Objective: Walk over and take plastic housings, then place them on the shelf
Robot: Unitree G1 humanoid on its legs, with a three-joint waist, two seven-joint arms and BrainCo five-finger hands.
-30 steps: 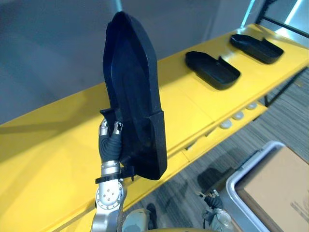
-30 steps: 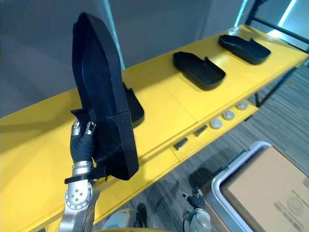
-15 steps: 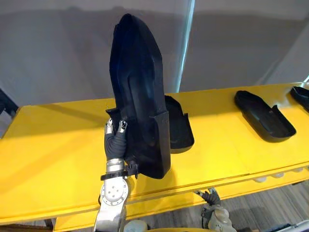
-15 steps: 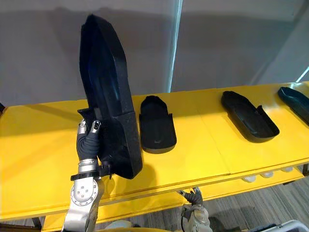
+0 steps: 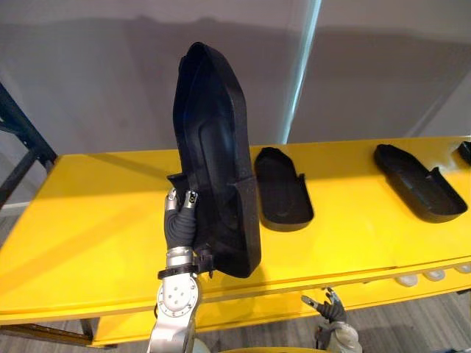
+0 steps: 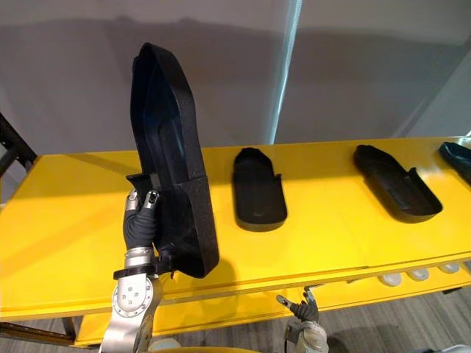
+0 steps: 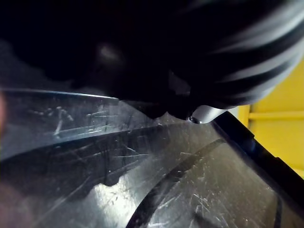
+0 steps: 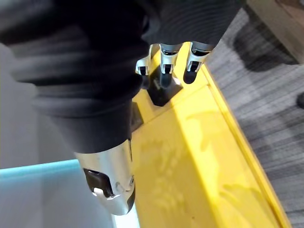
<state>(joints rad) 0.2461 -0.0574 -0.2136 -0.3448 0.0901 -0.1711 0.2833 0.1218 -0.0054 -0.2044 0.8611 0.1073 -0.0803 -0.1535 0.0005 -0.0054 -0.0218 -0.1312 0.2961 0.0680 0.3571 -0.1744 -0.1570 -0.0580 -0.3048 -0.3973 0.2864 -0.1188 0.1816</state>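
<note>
My left hand [image 5: 179,220] is shut on the lower end of a long black plastic housing [image 5: 213,162], which stands upright in front of the yellow shelf [image 5: 96,213]. In the left wrist view the housing's glossy scratched surface [image 7: 142,180] lies right against the hand. Two more black housings [image 5: 282,190] [image 5: 419,182] lie flat on the shelf to the right, and the tip of a third [image 5: 466,151] shows at the far right edge. My right hand [image 5: 327,305] hangs low below the shelf's front edge, its fingers [image 8: 164,64] relaxed and holding nothing.
A dark metal rack post [image 5: 22,136] rises at the shelf's left end. A grey wall stands close behind the shelf. Small white round parts [image 6: 418,273] sit on a lower yellow level at the right. The shelf top left of the held housing is bare.
The whole picture has swung round to face the shelf squarely and shifted left, bringing the rack post into view. The housing stays upright in my left hand.
</note>
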